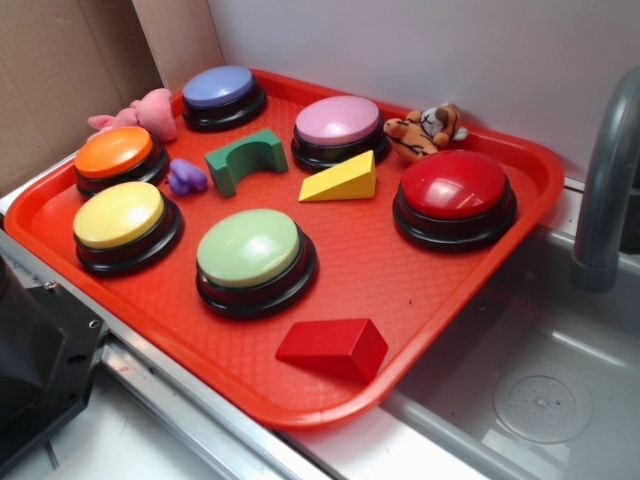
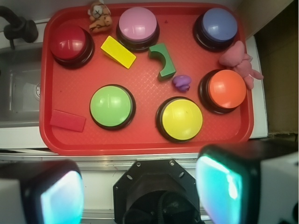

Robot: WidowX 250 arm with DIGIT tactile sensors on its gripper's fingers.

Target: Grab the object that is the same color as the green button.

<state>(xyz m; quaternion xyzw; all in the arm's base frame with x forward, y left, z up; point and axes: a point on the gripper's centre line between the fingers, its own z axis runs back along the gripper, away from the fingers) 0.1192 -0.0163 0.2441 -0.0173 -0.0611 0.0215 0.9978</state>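
The object, a small dark green arch block [image 1: 245,158] [image 2: 163,63], lies on the red tray [image 1: 430,290] [image 2: 140,137] between the pink and orange buttons. The pale green button [image 1: 248,250] [image 2: 111,106] sits near the tray's front edge. In the wrist view my gripper [image 2: 140,189] hangs high above the robot's black base, outside the tray's near edge and well away from the block. Its two fingers [image 2: 219,182] stand wide apart with nothing between them. The gripper is out of the exterior view.
Also on the tray are yellow [image 1: 118,215], orange [image 1: 113,152], blue [image 1: 219,88], pink [image 1: 337,120] and red [image 1: 454,186] buttons, a yellow wedge [image 1: 342,180], a red wedge [image 1: 333,347], a purple toy [image 1: 186,177], a pink plush [image 1: 140,113] and a tiger plush [image 1: 425,130]. A sink with a grey faucet [image 1: 610,170] lies to the right.
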